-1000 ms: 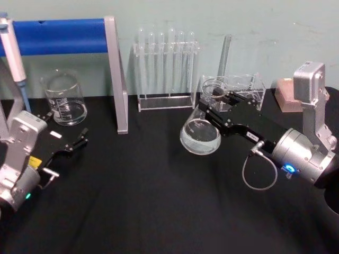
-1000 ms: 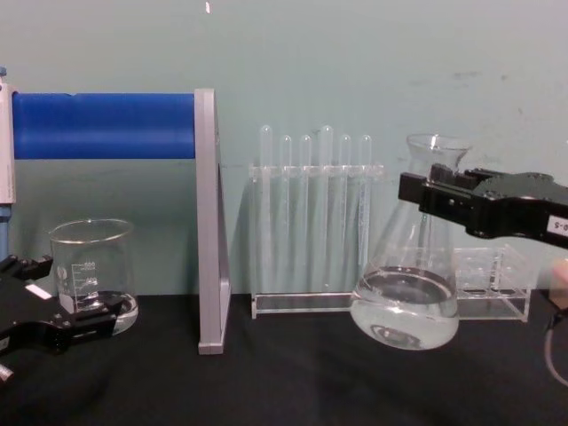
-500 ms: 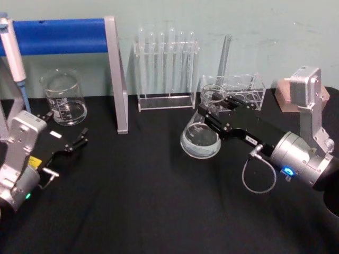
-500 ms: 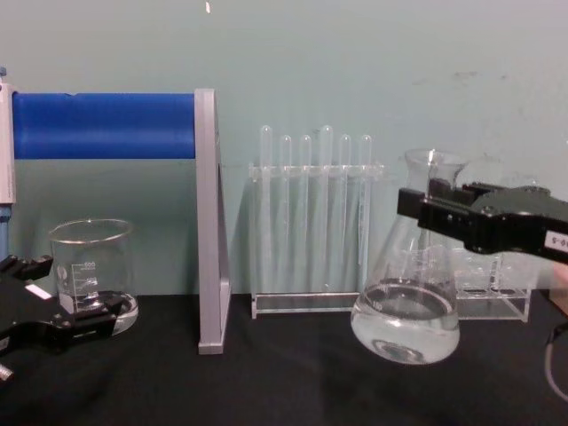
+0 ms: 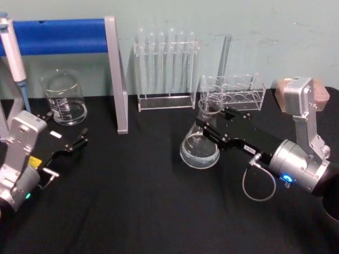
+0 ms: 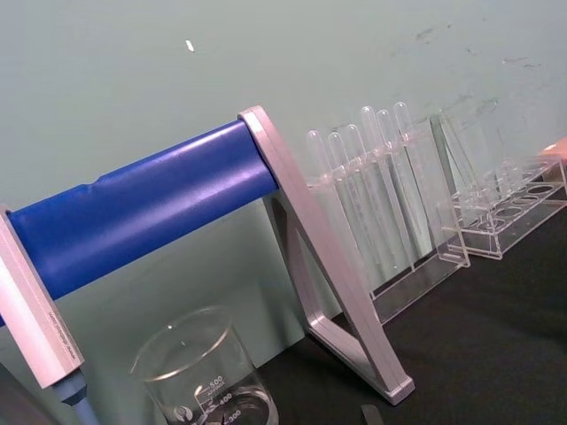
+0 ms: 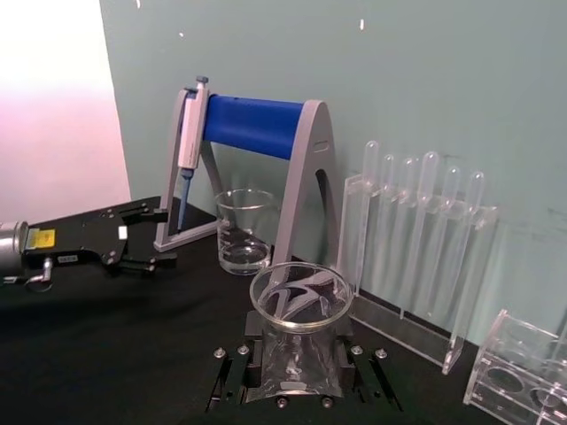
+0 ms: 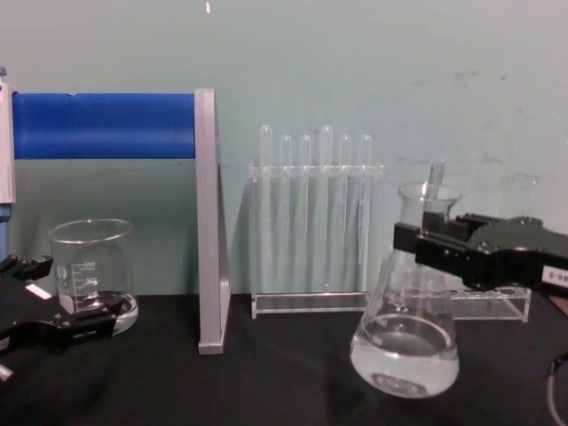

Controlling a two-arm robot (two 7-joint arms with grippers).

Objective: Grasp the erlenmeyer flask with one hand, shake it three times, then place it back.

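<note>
The right jaws grip the flask by its neck; opening before the base below them sits flat on the surface could spill it; the left jaws idle wide, well aside.

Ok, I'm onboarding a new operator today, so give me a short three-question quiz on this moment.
1. True or false: the right gripper has its jaws shut on the neck of the erlenmeyer flask.
2. Fill in: the glass vessel nearest the open left gripper is the ___.
3. The flask holds: A) clear liquid, B) blue powder, C) nothing.
Key: 1 true; 2 beaker; 3 A.
</note>
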